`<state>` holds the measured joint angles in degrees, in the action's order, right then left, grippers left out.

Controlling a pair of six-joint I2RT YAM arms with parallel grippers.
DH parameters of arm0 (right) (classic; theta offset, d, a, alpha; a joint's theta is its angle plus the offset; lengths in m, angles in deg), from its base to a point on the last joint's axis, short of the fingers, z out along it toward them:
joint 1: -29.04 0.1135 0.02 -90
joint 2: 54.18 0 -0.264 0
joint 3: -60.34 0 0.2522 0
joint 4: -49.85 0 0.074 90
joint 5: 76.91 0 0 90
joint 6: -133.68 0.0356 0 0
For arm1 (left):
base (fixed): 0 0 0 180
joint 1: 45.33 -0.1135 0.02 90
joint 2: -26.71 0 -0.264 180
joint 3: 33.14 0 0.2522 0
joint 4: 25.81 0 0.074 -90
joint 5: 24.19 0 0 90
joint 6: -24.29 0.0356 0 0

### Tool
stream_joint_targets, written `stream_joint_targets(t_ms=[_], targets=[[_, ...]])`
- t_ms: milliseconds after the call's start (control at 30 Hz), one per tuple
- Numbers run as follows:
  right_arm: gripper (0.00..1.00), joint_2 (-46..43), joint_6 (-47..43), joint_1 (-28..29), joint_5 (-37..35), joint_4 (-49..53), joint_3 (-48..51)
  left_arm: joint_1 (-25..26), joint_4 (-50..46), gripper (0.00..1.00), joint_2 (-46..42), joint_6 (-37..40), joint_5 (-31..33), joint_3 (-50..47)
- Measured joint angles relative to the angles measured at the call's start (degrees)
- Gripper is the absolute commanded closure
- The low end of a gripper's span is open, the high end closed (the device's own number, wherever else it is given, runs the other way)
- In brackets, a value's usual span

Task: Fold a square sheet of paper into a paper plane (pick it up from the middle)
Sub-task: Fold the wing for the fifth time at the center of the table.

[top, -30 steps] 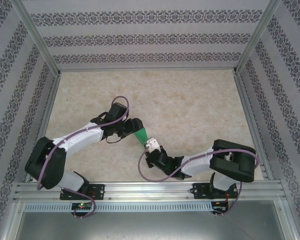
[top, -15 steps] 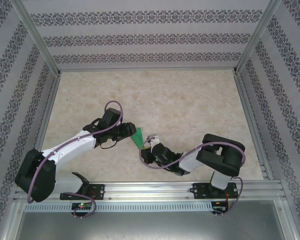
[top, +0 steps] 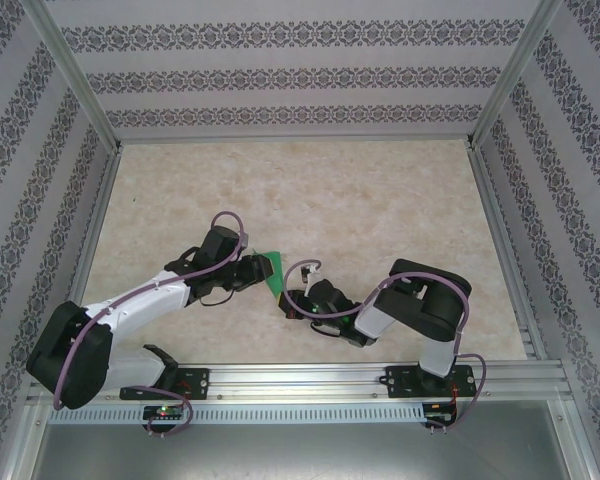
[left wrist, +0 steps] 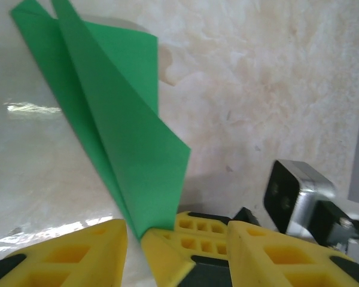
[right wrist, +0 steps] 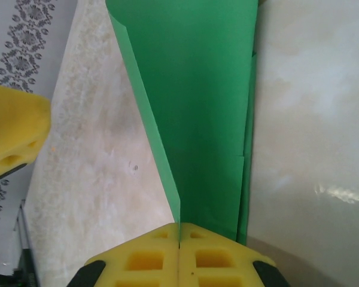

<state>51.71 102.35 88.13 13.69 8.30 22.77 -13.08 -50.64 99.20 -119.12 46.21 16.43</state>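
Near the centre of the bench (top: 380, 200), slightly toward 6 o'clock in the top view, we find the paper plane (top: 274, 268). It is green paper folded into a narrow wedge that tapers to a point at its 5 o'clock end. The left tool (top: 261, 272) sits at the plane's 9 o'clock and the right tool (right wrist: 179, 230) at its 5 o'clock.

Right tool: the yellow fingers (right wrist: 143, 257) are pressed together on the pointed end, with the paper entering the seam between them. Left tool: the fingers (left wrist: 66, 251) are spread and grip nothing. In the left wrist view, the right tool's closed tips and the paper's narrow end lie in the gap between them.

Progress, as we judge it: the sheet is no longer square. The lengthwise folds appear made, since several layers overlap and one flap stands away from the rest along a ridge. What seems left is to press the last creases so that both sides match, then release the plane onto the bench. A shadow under the wide end suggests that end is raised, though we cannot tell whether any part touches the bench.
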Motion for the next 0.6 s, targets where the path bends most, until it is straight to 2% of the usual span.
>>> stream_joint_targets(t_ms=[300,600], targets=[[1.00,-0.4,3.3,-1.6,3.4,2.6,-1.1,0.0,9.6,0.55,7.7,-2.5,-5.6,-0.1],[1.00,-2.2,5.0,-2.6,5.8,10.8,-3.9,0.0,14.7,0.55,13.8,-2.9,-7.2,0.0]])
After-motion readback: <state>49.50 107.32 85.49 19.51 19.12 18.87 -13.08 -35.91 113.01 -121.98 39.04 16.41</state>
